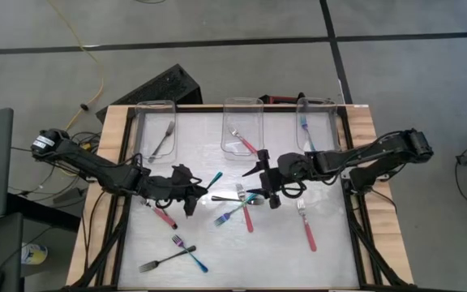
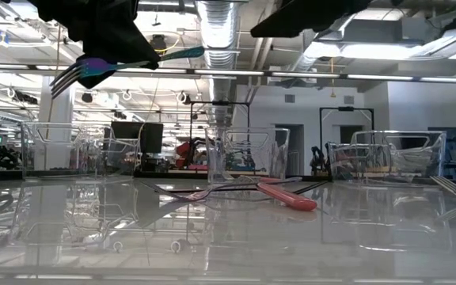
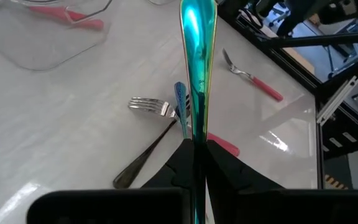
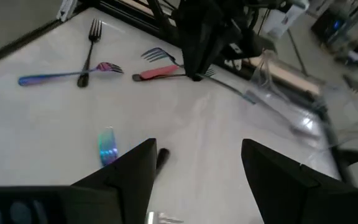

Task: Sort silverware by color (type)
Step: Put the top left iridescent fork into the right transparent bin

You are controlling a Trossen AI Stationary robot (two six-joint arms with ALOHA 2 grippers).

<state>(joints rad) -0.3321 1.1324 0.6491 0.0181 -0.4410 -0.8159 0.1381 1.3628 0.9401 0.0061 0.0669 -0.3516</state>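
Note:
My left gripper (image 1: pixel 194 195) hangs left of the table's centre, shut on a teal-handled fork (image 1: pixel 215 178) that also shows at the low view's top left (image 2: pixel 125 63). My right gripper (image 1: pixel 267 193) stands open right of centre, above a cluster of teal, red and grey forks (image 1: pixel 237 207), and holds nothing. Below its fingers lie a blue fork's tines (image 4: pixel 107 149) and a dark handle end (image 4: pixel 161 155). More silverware lies flat on the table: a red-handled fork (image 1: pixel 164 217), a crossed grey and blue pair (image 1: pixel 183 250) and a red-handled fork (image 1: pixel 307 229). My left gripper pinches the teal fork between its two fingers at about the middle of its length (image 3: pixel 195 134). The fingers come from the table's left, slanting down, and cross the fork. The teal handle (image 3: pixel 197 37) sticks out past the fingertips. The fork is lifted clear, nearly level, its tines (image 2: pixel 70 77) slightly lower.
Three clear bins stand along the far edge: the left bin (image 1: pixel 140 122) with a grey fork, the middle bin (image 1: pixel 227 122) with a red-handled fork, the right bin (image 1: pixel 331 122) with a teal fork. Dark frame rails (image 1: pixel 355 219) run along the table's sides.

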